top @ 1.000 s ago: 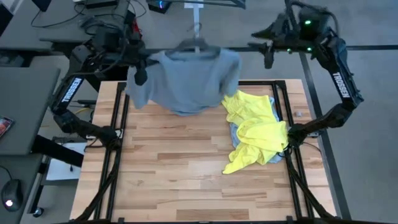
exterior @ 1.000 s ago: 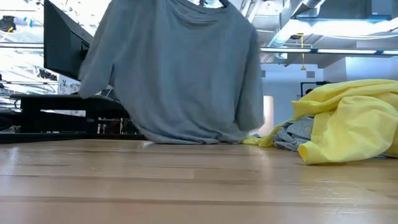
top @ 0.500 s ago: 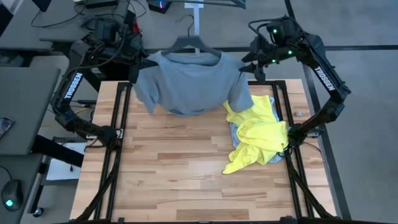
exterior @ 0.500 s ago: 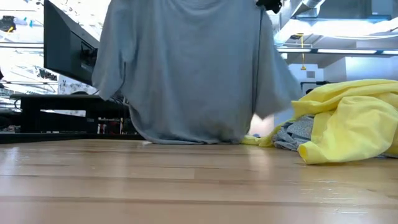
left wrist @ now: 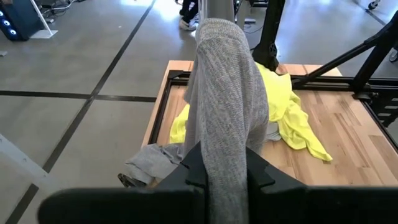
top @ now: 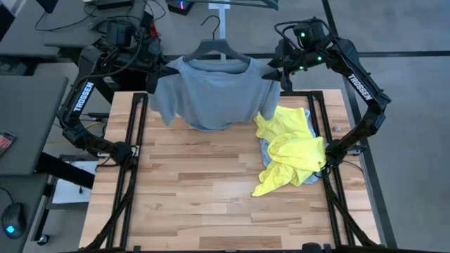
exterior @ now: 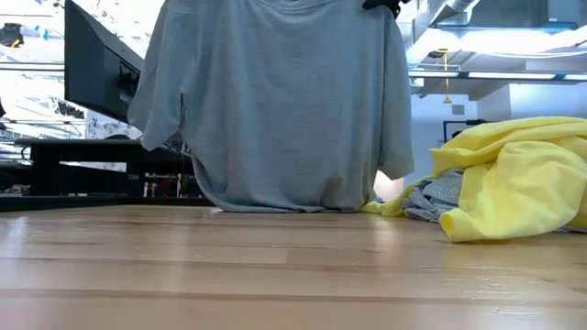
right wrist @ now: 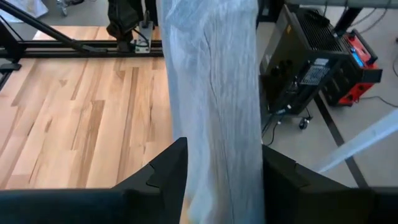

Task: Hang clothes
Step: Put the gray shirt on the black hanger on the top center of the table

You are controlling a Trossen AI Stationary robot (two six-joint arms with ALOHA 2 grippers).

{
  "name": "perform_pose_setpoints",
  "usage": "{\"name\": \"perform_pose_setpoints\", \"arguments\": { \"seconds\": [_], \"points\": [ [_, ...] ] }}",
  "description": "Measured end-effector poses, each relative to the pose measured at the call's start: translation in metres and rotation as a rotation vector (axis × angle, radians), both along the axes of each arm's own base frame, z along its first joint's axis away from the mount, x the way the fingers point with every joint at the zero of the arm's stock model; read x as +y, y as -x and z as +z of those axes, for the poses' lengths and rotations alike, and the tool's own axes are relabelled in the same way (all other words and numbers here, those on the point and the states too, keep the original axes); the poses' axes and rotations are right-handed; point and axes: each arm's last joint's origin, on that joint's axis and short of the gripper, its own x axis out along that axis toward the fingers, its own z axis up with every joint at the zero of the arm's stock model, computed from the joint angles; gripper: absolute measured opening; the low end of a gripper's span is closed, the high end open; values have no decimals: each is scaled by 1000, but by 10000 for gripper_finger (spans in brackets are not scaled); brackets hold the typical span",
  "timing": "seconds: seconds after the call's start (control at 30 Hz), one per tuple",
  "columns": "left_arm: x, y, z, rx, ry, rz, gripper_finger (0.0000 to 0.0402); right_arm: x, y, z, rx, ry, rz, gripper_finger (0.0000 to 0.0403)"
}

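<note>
A grey T-shirt (top: 211, 95) is on a black hanger whose hook (top: 211, 28) sticks out of the neck, above the table's far edge. It hangs straight down in the low view (exterior: 275, 101), its hem at table height. My left gripper (top: 156, 76) is shut on its left shoulder. My right gripper (top: 280, 74) is closing on its right shoulder. A neon-yellow T-shirt (top: 292, 144) lies crumpled at the table's right, on a pale cloth (top: 263, 149) that peeks out beneath it. My left gripper pinches the grey T-shirt's left shoulder and sleeve top (left wrist: 224, 143) between its two fingers (left wrist: 194, 169), coming level from the table's left. The shirt hangs below, slack. My right gripper has the right shoulder and sleeve top (right wrist: 217, 137) between its two fingers (right wrist: 171, 168), coming level from the table's right; the cloth fills the gap and hangs down.
A white post (top: 222, 13) stands just behind the hanger hook. Black frame rails (top: 137, 140) run along the table's left and right sides. The bare wooden top (top: 211, 190) lies open toward the near edge. Desks and cables stand beyond the far edge.
My right gripper has come from beyond the table's far right corner toward the grey T-shirt and is closing on its right shoulder. The shirt, swung and bunched toward the left a second ago, now hangs straight and spread between both grippers; its right sleeve flared out, then dropped.
</note>
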Motion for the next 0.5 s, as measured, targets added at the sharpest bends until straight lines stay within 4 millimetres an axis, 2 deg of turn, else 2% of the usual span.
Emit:
{"name": "perform_pose_setpoints", "arguments": {
  "seconds": [0.33,0.5],
  "points": [
    [0,1,-2,16,16,12,17,0,3,-2,21,-33,-16,119],
    [-11,1,-15,197,60,81,17,7,17,-1,70,-70,-44,119]
  ]
}}
